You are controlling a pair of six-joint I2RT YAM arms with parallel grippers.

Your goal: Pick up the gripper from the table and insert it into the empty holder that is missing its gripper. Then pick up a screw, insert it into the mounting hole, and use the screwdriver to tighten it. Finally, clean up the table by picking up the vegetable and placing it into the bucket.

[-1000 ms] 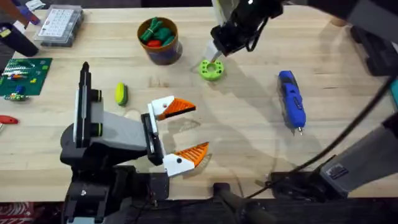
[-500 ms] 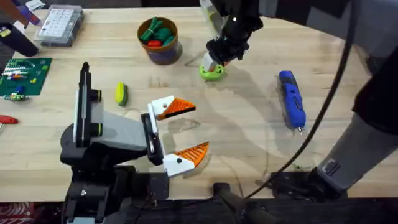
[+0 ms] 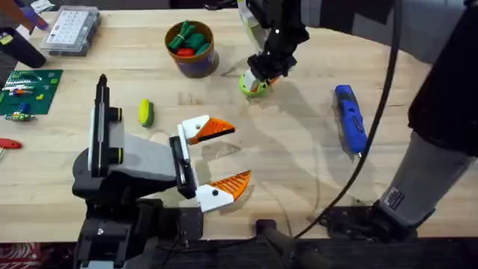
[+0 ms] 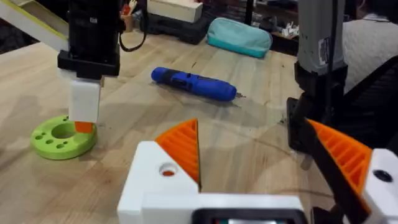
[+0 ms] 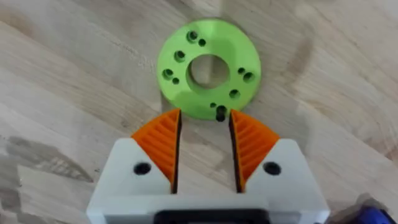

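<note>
While my right gripper (image 5: 204, 124) hangs low over the lime-green ring (image 5: 208, 67), its jaws stand a narrow way apart, and a small dark screw (image 5: 220, 114) sits between their tips against the ring's rim; I cannot tell whether the pads actually pinch it. The ring lies flat on the table (image 3: 299, 179), just beside the bucket (image 3: 191, 49), which holds the green and red toy vegetables near the far edge. My left gripper (image 3: 222, 158) rests near the table's near edge with its jaws spread wide and nothing between them. A broad stretch of bare wood lies open between that gripper and the blue screwdriver (image 3: 349, 119), which lies flat on the right side, its metal tip toward me. The yellow vegetable (image 3: 146, 113) sits alone on the left, well apart from the bucket. A green circuit board (image 3: 28, 91) and a clear parts box (image 3: 70, 30) crowd the far left corner.
</note>
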